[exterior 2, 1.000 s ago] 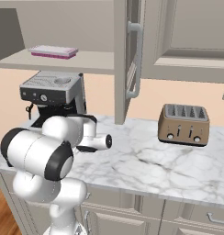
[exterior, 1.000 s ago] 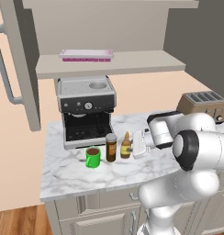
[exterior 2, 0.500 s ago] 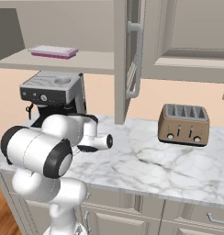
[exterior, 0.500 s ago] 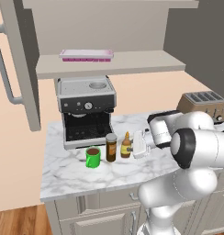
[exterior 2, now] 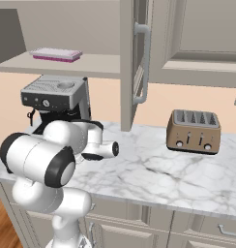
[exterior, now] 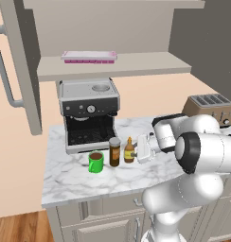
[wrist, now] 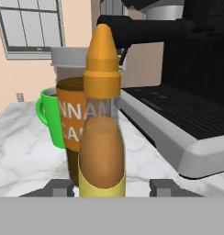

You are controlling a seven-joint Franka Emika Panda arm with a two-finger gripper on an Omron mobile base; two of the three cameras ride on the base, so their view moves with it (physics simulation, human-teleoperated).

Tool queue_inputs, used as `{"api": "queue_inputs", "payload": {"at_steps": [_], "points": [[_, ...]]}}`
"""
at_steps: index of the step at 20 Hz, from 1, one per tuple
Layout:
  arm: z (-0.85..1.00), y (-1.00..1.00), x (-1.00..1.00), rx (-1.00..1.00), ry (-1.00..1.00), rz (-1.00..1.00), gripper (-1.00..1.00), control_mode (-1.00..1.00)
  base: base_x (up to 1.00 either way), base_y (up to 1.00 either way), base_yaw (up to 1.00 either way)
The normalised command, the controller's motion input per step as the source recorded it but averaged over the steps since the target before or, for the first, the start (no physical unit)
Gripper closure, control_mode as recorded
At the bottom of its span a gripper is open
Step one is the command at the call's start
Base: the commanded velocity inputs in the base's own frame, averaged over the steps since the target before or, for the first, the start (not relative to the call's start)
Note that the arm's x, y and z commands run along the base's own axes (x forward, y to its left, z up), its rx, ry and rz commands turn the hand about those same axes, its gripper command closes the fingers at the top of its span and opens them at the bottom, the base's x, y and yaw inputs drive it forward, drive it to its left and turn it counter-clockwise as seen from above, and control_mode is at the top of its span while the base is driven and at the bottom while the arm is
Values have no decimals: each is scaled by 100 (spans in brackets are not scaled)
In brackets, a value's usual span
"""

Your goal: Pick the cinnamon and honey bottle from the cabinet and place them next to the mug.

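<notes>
The honey bottle (exterior: 129, 151) stands upright on the marble counter, right of the cinnamon (exterior: 114, 152), which stands right of the green mug (exterior: 95, 162). All three sit in a row in front of the coffee machine. My gripper (exterior: 137, 152) is level with the bottle from the right and open. In the hand view the honey bottle (wrist: 102, 137) stands between my gripper's (wrist: 110, 187) dark fingertips (wrist: 162, 186), with a gap on each side. The cinnamon (wrist: 70, 119) and the mug (wrist: 50, 120) are close behind it. The cabinet (exterior: 112, 67) hangs above with its door (exterior: 18, 71) swung open.
A black and silver coffee machine (exterior: 89, 113) stands right behind the row. A pink tray (exterior: 89, 56) lies on the cabinet shelf. A brown toaster (exterior 2: 195, 131) sits at the counter's right. The open cabinet door (exterior 2: 134, 63) hangs over the counter's middle.
The honey bottle still stands on the counter by itself. The arm has barely moved.
</notes>
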Motion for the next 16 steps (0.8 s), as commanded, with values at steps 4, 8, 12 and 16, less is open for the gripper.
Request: {"api": "queue_inputs", "payload": {"at_steps": [4,8,12,16], "points": [[0,0,0,0,0,0,-100,-100,0,0,0],[0,0,0,0,0,0,-100,-100,0,0,0],[0,-1,0,0,0,0,-100,-100,0,0,0],[0,-19,0,0,0,0,-100,-100,0,0,0]]}}
